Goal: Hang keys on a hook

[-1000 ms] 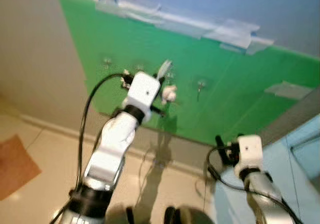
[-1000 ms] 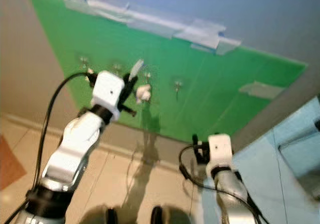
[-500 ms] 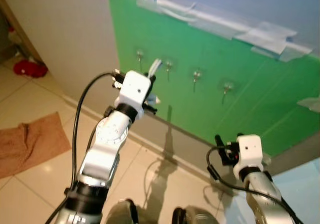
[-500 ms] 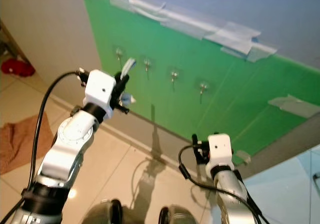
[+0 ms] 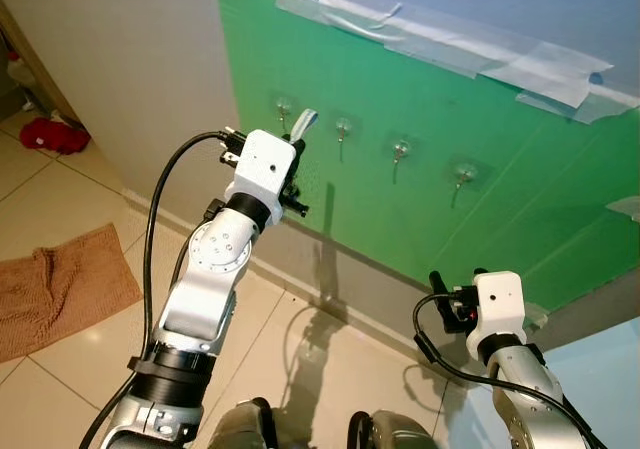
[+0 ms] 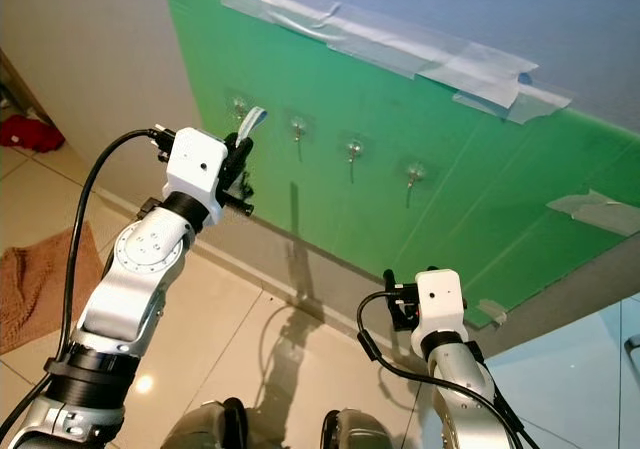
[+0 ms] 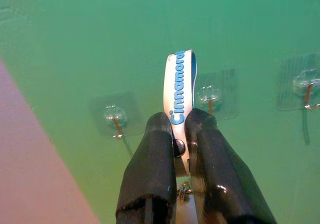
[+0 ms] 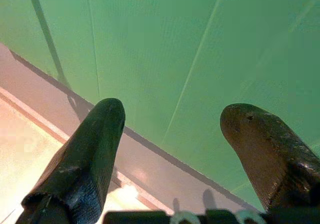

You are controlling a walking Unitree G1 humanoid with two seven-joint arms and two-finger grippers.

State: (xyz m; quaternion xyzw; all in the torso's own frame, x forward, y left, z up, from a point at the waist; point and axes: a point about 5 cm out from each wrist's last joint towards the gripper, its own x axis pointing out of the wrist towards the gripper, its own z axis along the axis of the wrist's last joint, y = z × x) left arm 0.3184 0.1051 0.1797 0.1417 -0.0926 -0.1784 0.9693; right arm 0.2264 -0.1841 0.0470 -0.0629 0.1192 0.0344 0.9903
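Key strap (image 7: 179, 87) in left tool (image 7: 181, 131), near hooks (image 5: 343, 129)

Indoor room, most likely a home set up for a trial. Floor (image 5: 70, 199) of glossy cream tiles, grout lines visible, light skirting strip along the base of a plain off-white wall (image 5: 130, 59). Green sheet (image 5: 480, 169) fixed to the wall with strips of pale tape (image 5: 450, 51) along its top edge; a row of four clear stick-on hooks (image 5: 400, 151) on it. Brown towel (image 5: 60, 289) crumpled on the tiles, something red (image 5: 55, 134) lying further back, too blurred to identify. Pale blue surface (image 5: 600, 379) at the right edge, possibly a cabinet.
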